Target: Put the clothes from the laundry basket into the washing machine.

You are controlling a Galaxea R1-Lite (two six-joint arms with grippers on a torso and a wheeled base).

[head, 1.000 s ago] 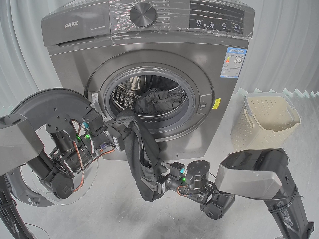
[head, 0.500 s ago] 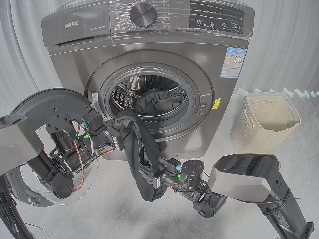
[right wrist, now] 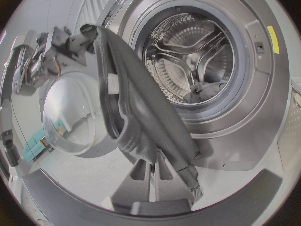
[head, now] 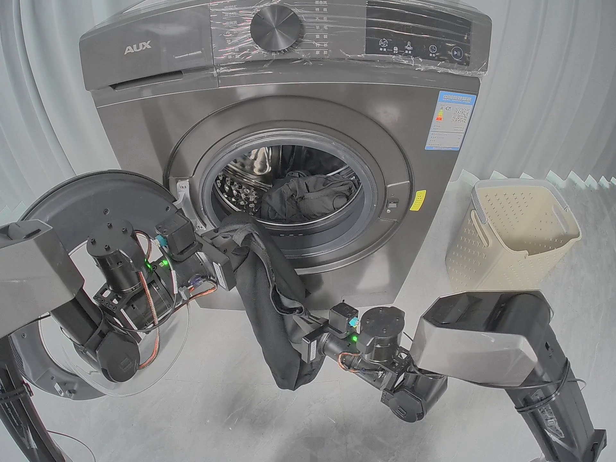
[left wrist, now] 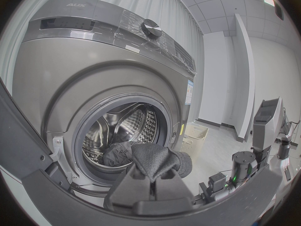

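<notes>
Left gripper [head: 226,253] sits about where it was a second ago. Right gripper [head: 307,344] has eased back after nudging in. Both are clamped on the long black fabric garment [head: 269,303]. The left holds its upper end just below the round opening of the grey front-loading washing machine [head: 289,97]. The right holds a lower fold, in front of the machine's base. Garment hangs between them, outside the drum. Dark crumpled clothes [head: 308,197] lie inside the drum. Cream perforated plastic laundry basket [head: 513,239] stands on the floor beside the machine, on the robot's right.
</notes>
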